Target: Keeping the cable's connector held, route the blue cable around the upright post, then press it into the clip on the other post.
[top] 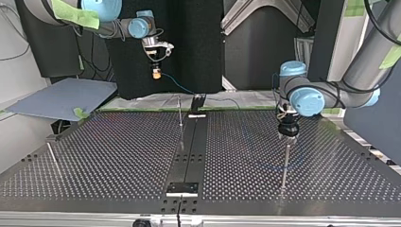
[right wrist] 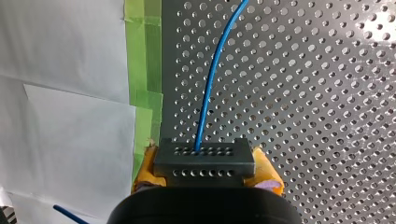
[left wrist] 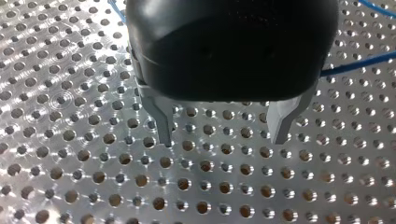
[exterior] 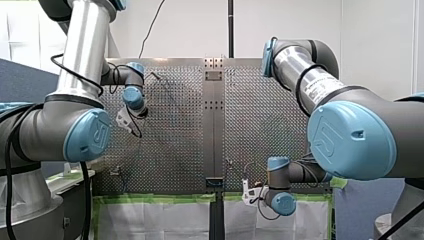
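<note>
My right gripper [top: 155, 72] clamps the grey connector [right wrist: 204, 161] between yellow pads just off the table's [right wrist: 303, 93] taped edge, while my left gripper [left wrist: 222, 139] hangs wide open and empty near a thin post [top: 285, 163], so the loose blue cable [right wrist: 212, 79] could ride over the post top if carried too high.

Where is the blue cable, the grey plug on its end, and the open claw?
blue cable [right wrist: 212, 79]: right wrist view, middle of its length.
connector [right wrist: 204, 161]: right wrist view, grey holed face.
left gripper [left wrist: 222, 139]: left wrist view, between its fingertips.
</note>
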